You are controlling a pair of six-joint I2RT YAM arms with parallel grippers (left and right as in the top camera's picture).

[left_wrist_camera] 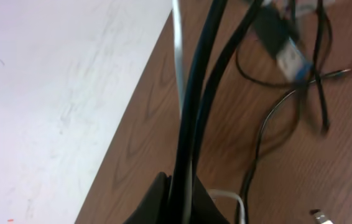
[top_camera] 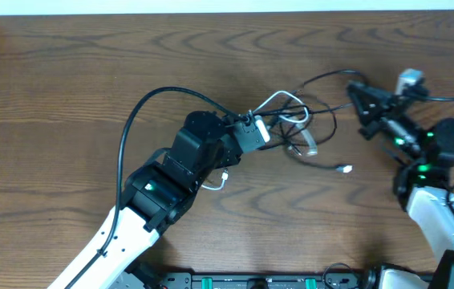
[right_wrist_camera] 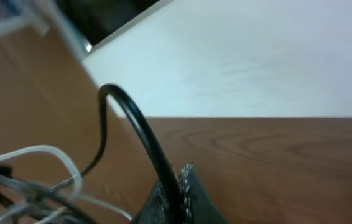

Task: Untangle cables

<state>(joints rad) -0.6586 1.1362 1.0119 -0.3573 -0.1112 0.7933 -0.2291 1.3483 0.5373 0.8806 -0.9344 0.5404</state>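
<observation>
Over the worktop (top_camera: 66, 72), the left claw (left_wrist_camera: 181, 188) is clamping several cables (top_camera: 301, 112), the right claw (right_wrist_camera: 177, 186) one black cable (right_wrist_camera: 145, 137); pulling apart is risking cinching them tighter.

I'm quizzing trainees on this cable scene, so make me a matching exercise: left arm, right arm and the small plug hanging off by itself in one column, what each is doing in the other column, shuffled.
Column one
1. left arm
2. right arm
3. plug

Column two
a. jaws shut on one black cable
b. hangs in the air on its cable
c. jaws shut on a white cable and black cables together

Pairs: 1-c, 2-a, 3-b
</observation>
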